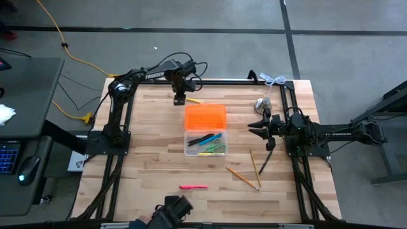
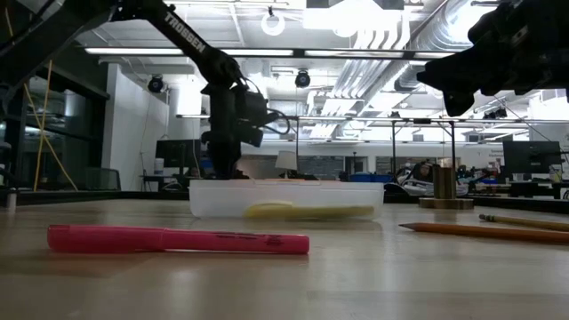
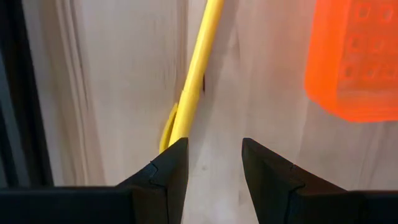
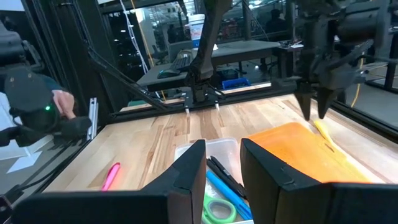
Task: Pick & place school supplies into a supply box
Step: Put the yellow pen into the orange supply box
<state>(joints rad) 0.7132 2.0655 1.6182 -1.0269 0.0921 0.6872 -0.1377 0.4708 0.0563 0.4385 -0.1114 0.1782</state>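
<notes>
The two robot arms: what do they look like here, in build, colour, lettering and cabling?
Both are dark, slim, jointed arms. The left arm carries white block lettering along one link, legible in part in the low view, with black cables looping near its wrist. The left gripper ends in two black wedge-shaped fingers with angled tips. The right gripper has the same blunt black fingers. No lettering is readable on the right arm.

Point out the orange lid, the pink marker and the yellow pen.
orange lid (image 1: pixel 205 117), high view, middle of its top face.
pink marker (image 2: pixel 178 239), low view, middle of its barrel.
yellow pen (image 3: pixel 198 68), left wrist view, mid-shaft.
</notes>
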